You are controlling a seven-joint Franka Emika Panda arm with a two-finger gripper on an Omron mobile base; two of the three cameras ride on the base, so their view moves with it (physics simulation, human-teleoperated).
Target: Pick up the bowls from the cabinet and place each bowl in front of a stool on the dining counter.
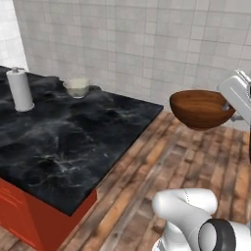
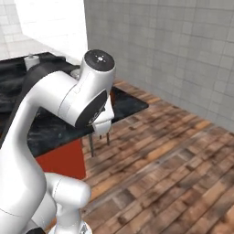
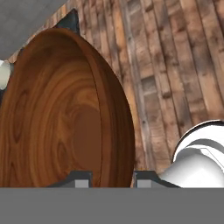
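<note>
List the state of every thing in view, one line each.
brown bowl: upright, held in the air over the wooden floor, off the counter's end.
gripper: shut on the brown bowl's rim, one finger inside, one outside.
cream bowl: upright, resting on the dining counter near its far edge.
paper towel roll: standing upright on the counter.
dining counter: bears the cream bowl and the roll.

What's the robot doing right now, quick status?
Gripper shut on brown bowl, rim pinched, held in air over the wood floor. Cream bowl already on dining counter beside paper towel roll. Nothing in the way.
</note>
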